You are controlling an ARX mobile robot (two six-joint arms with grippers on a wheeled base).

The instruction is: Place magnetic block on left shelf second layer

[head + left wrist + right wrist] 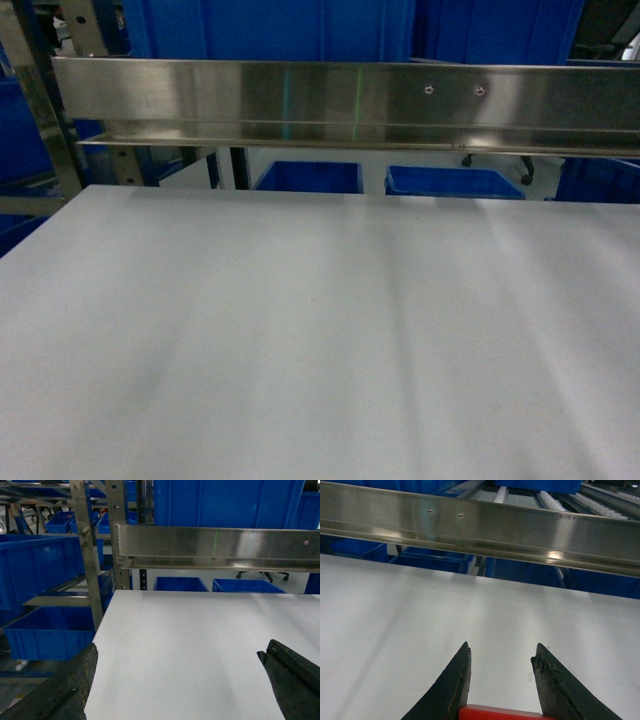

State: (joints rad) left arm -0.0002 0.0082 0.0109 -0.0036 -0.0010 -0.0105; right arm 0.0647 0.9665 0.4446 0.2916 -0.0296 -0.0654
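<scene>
The magnetic block (500,713), a small red cube, shows only its top edge at the bottom of the right wrist view. My right gripper (502,644) is shut on it, holding it deep between the dark fingers above the white table (420,630). My left gripper (178,650) stands wide open with nothing between its fingers, over the table's left part. The left shelf (85,555), a steel rack with perforated uprights, stands left of the table with a large blue tub (40,567) on an upper tier. Neither gripper appears in the head view.
A steel rail (340,100) runs across the far edge of the white table (320,330). A second blue tub (50,632) sits on a lower tier of the left rack. More blue tubs (310,177) stand behind and below the rail.
</scene>
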